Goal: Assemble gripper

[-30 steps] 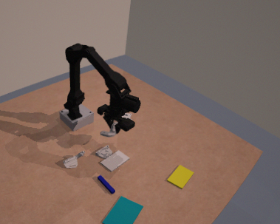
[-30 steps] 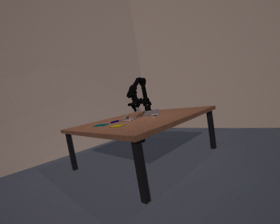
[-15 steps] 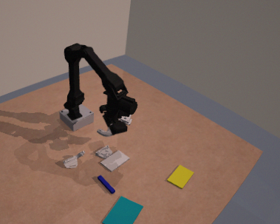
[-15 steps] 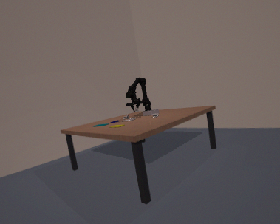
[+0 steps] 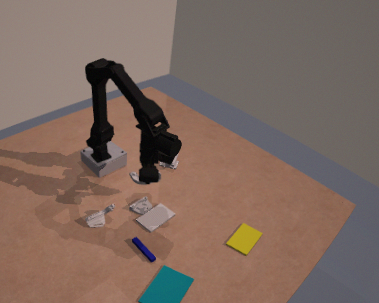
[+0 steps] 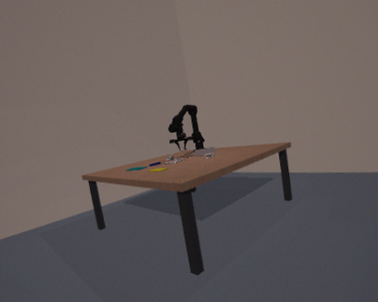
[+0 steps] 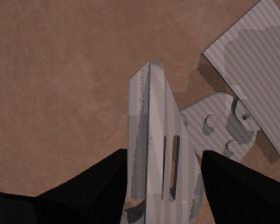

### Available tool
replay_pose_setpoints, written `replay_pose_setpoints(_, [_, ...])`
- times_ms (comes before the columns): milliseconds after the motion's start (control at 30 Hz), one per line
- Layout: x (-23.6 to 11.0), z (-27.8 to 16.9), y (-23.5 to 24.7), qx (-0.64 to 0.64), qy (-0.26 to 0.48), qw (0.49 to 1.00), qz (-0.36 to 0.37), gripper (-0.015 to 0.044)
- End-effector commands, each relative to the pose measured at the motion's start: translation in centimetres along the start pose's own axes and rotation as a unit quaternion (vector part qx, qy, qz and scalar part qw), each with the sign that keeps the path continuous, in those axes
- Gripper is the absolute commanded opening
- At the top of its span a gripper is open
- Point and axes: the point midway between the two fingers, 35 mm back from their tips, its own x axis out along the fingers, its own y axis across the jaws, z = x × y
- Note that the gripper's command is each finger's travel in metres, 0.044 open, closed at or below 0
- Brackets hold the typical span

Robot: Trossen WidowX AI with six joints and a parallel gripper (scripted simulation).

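Observation:
My gripper [image 5: 148,175] [image 6: 182,149] [image 7: 165,159] is shut on a grey jaw [image 5: 136,178] [image 7: 156,110], a long tapered piece with slots, held above the table. A grey piece with two round pins [image 5: 141,206] [image 7: 222,107], seemingly the gripper base, lies close beside the housing plate [image 5: 156,217] [image 7: 265,65]; the held jaw hides part of it in the wrist view. The plate is flat and grey. A second jaw [image 5: 96,221] lies to the left in the top view. Another small grey piece [image 5: 171,165] [image 6: 209,155] lies behind the gripper; I cannot tell what it is.
On the wooden table [image 5: 212,179] [image 6: 236,163] lie a blue bar [image 5: 144,249] [image 6: 155,163], a teal sheet [image 5: 167,285] [image 6: 136,168] and a yellow sheet [image 5: 245,239] [image 6: 158,170]. The arm's grey base block [image 5: 104,160] stands behind the pieces.

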Motion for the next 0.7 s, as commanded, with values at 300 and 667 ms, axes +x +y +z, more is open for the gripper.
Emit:
replay_pose_setpoints(300, [0.1, -1.4, -0.5, 0.17, 0.004, 0.985, -0.001, 0.0134])
replay_pose_setpoints(667, [0.1, -2.3, -1.0, 0.309, 0.004, 0.951, -0.002, 0.0134])
